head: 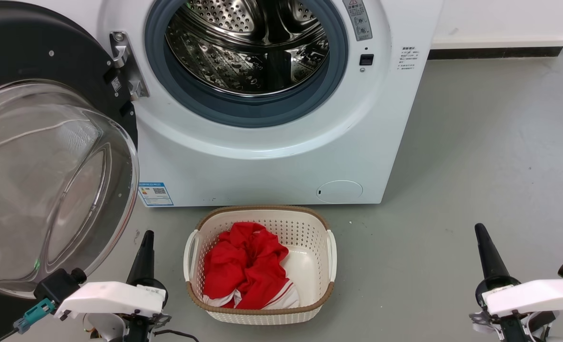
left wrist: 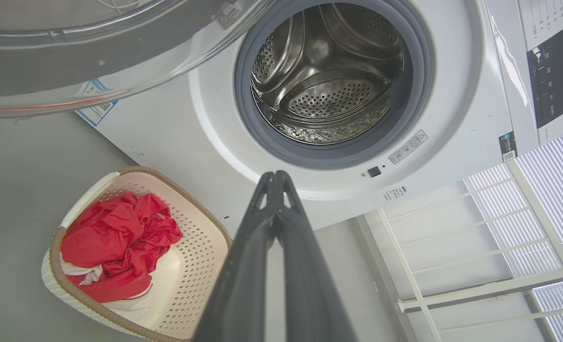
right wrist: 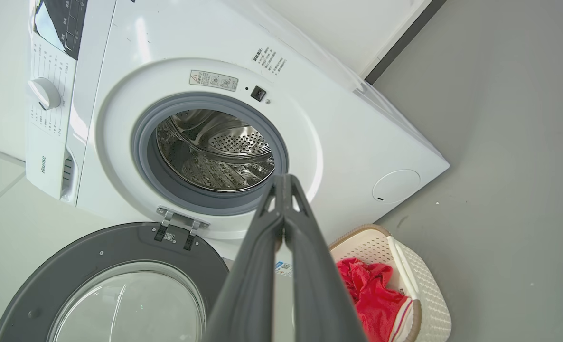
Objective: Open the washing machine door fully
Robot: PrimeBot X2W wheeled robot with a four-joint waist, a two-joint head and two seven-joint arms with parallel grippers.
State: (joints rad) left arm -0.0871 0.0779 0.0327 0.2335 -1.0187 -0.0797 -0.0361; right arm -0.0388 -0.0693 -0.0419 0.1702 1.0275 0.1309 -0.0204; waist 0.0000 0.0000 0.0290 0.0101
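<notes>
The white washing machine [head: 272, 156] stands ahead with its steel drum [head: 246, 42] exposed inside the blue-grey gasket. The washing machine door [head: 49, 180], a black disc with a bulging glass bowl, is swung wide out to the left on its hinge [head: 125, 64]. It also shows in the right wrist view as the door [right wrist: 115, 285] and in the left wrist view as the door [left wrist: 72, 52]. My left gripper [head: 147, 233] is shut, low at the left, just right of the glass bowl and apart from it. My right gripper [head: 480, 228] is shut at the lower right, holding nothing.
A cream perforated laundry basket [head: 260, 261] with red and white clothes [head: 246, 268] sits on the grey floor directly in front of the machine, between my grippers. A white wall with a dark skirting [head: 495, 52] runs behind at the right. A white rack [left wrist: 476, 247] shows in the left wrist view.
</notes>
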